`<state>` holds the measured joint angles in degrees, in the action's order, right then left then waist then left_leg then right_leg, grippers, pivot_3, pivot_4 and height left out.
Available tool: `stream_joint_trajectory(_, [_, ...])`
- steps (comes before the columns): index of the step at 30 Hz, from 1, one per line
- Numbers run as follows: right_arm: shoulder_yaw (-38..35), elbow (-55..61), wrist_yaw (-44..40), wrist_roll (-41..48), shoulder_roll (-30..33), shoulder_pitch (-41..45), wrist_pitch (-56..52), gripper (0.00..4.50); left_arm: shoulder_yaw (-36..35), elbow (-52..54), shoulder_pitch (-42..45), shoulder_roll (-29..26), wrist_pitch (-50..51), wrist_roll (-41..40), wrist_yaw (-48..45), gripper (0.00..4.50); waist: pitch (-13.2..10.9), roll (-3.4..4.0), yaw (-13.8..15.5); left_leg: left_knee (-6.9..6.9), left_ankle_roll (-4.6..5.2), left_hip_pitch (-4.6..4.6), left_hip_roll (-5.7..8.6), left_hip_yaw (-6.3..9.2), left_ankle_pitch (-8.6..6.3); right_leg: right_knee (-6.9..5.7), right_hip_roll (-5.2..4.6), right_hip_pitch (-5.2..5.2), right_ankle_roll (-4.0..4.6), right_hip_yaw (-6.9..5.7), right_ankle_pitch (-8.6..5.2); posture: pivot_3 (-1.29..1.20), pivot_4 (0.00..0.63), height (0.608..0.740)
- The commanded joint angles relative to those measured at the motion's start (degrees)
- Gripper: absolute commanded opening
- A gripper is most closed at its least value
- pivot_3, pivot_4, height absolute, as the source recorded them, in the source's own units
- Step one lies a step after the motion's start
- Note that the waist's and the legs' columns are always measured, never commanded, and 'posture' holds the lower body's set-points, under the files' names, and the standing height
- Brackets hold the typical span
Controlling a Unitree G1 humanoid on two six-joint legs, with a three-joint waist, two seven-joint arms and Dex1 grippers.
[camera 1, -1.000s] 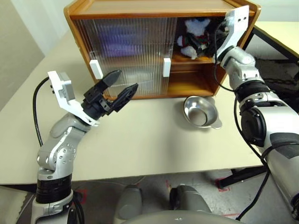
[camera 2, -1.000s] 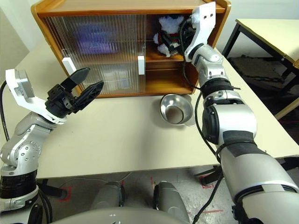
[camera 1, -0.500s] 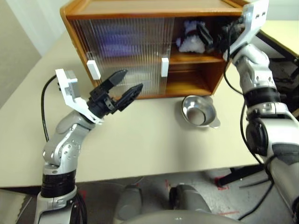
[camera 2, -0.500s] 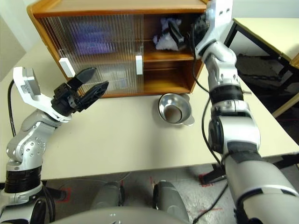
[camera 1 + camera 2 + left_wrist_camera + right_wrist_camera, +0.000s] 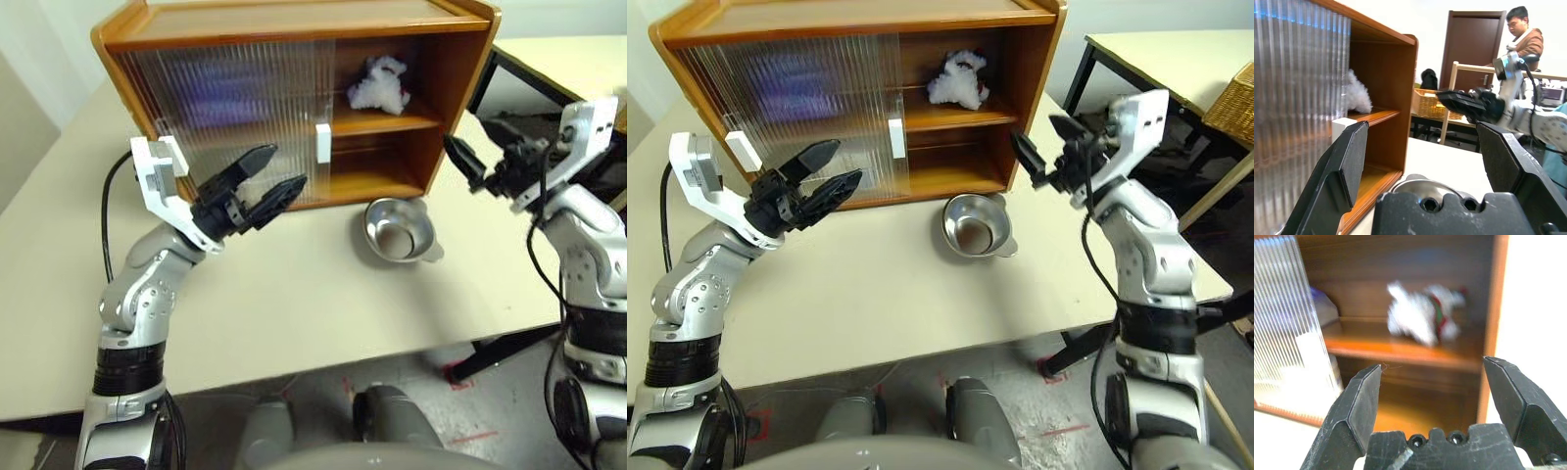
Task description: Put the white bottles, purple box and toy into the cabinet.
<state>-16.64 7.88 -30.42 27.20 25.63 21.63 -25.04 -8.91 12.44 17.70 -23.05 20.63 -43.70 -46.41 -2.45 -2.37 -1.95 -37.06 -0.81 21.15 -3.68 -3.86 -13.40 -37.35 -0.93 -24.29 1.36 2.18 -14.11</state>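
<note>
The orange-brown cabinet [image 5: 294, 20] stands at the back of the table with its right half uncovered. The white fluffy toy [image 5: 377, 86] lies on the middle shelf there, also seen as the toy [image 5: 1422, 313]. A purple blur, the purple box [image 5: 220, 98], shows behind the ribbed doors on the upper shelf. The white bottles are no more than a pale blur [image 5: 265, 157] behind the doors on the lower shelf. My right gripper [image 5: 1036, 129] is open and empty, off the cabinet's right front corner. My left gripper [image 5: 284, 166] is open and empty before the door handles.
An empty metal bowl [image 5: 397, 230] sits on the table in front of the uncovered half. A second table [image 5: 578, 59] and a wicker basket [image 5: 1234, 93] stand to the right. A person [image 5: 1523, 34] is in the background of the left wrist view.
My right gripper has drawn back out of the upper shelf and come down to the cabinet's right, leaving the toy lying on the shelf. The camera view has shifted. The left arm stays nearly still.
</note>
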Motion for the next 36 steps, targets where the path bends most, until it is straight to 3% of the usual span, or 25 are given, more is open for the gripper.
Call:
stream_joint_trajectory(1, [-4.00, 4.79, 3.20, 8.04, -2.41, -4.54, -7.05, 4.47, 0.66, -1.41, 1.33, -0.23, 0.13, 0.49, -1.32, 4.50, 0.01, -0.03, -0.43, 0.00, 0.00, 0.00, 0.00, 0.02, 0.00, 0.00, 0.01, 0.01, -0.01, 0.00, 0.00, 0.00, 0.000, 0.740])
stream_joint_trajectory(9, [-15.50, 3.41, 16.27, 33.23, -11.69, -10.11, -23.88, 4.47, 0.34, -2.47, 1.95, -0.59, 0.18, 0.71, -2.37, 4.50, 0.00, -0.01, -1.26, 0.01, 0.00, 0.00, 0.00, 0.05, 0.00, 0.00, 0.06, 0.01, -0.01, 0.05, 0.01, 0.00, 0.000, 0.740])
stream_joint_trajectory(17, [-17.94, -1.77, 22.33, 45.14, -13.81, -14.58, -28.99, 4.47, -0.10, -1.75, 1.68, -1.27, 0.60, 0.52, -2.05, 4.50, 0.00, -0.01, -1.73, 0.05, 0.01, 0.01, 0.01, 0.04, 0.00, 0.03, 0.06, 0.01, -0.02, 0.07, 0.01, 0.02, 0.000, 0.740])
stream_joint_trajectory(24, [-16.24, -4.66, 24.68, 51.24, -15.45, -18.02, -31.63, 4.47, -0.29, -1.00, 1.61, -1.51, 0.90, 0.36, -1.49, 4.50, 0.00, 0.00, -1.71, 0.04, 0.01, 0.01, 0.01, 0.05, 0.00, 0.02, 0.06, 0.01, -0.02, 0.09, 0.01, 0.03, 0.000, 0.740])
stream_joint_trajectory(36, [-11.38, -9.16, 23.88, 52.42, -16.15, -18.37, -32.19, 4.47, -1.09, 0.35, 1.66, -2.71, 2.08, -0.14, -0.64, 4.50, 0.00, 0.00, -1.53, 0.06, 0.01, 0.02, 0.00, 0.07, 0.00, 0.05, 0.06, 0.01, -0.01, 0.07, 0.00, 0.06, 0.000, 0.740])
